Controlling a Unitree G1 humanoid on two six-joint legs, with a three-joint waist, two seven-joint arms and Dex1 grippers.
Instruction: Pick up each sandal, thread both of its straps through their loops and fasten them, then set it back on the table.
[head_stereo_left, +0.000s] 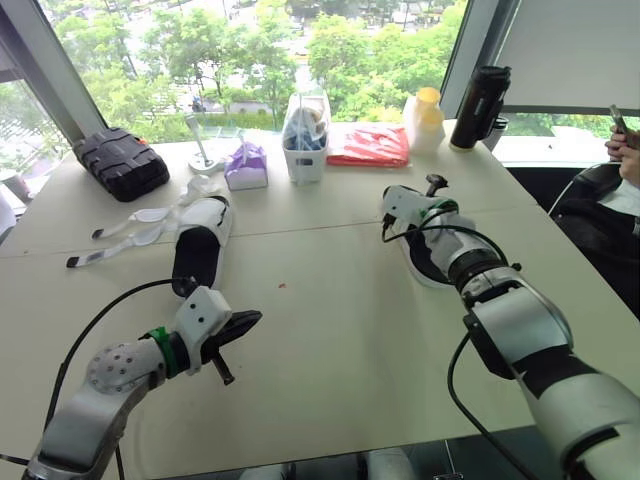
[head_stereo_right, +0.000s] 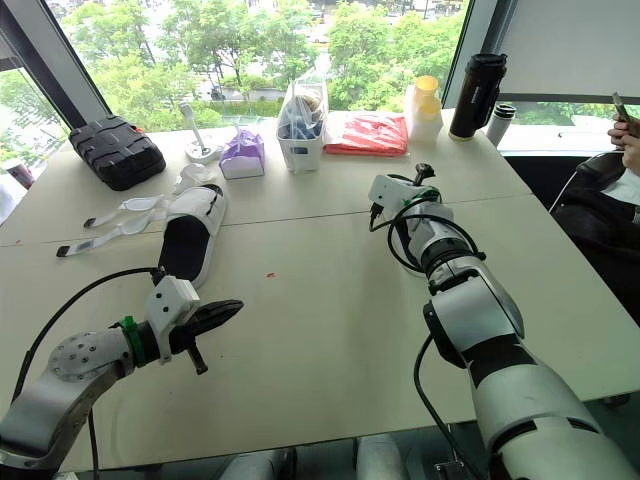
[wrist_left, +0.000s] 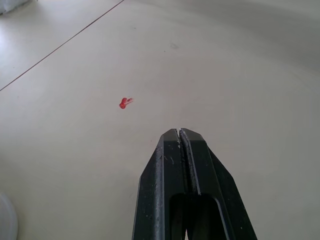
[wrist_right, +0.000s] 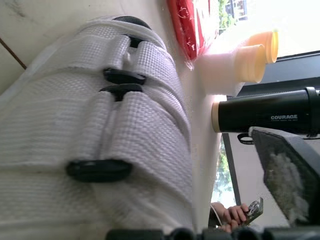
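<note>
Table (head_stereo_left: 330, 340) runs under window. Back row, left to right: case (head_stereo_left: 122, 163), small stand (head_stereo_left: 203, 158), tissue pack (head_stereo_left: 246, 167), basket (head_stereo_left: 305, 150), flat packet (head_stereo_left: 368, 146), stacked cups (head_stereo_left: 426, 120), flask (head_stereo_left: 480, 106). One sandal (head_stereo_left: 200, 250) on table left of centre, in front of tissue pack; its straps (head_stereo_left: 130, 228) lie spread to its left. Left gripper (head_stereo_left: 250, 320) in front of that sandal, nearer table's front edge. Small mark (head_stereo_left: 282, 286) on table right of that sandal. Other sandal (wrist_right: 115, 115) right of centre, in front of packet and cups. Person's hand (head_stereo_left: 625, 140) beyond table's right edge.
</note>
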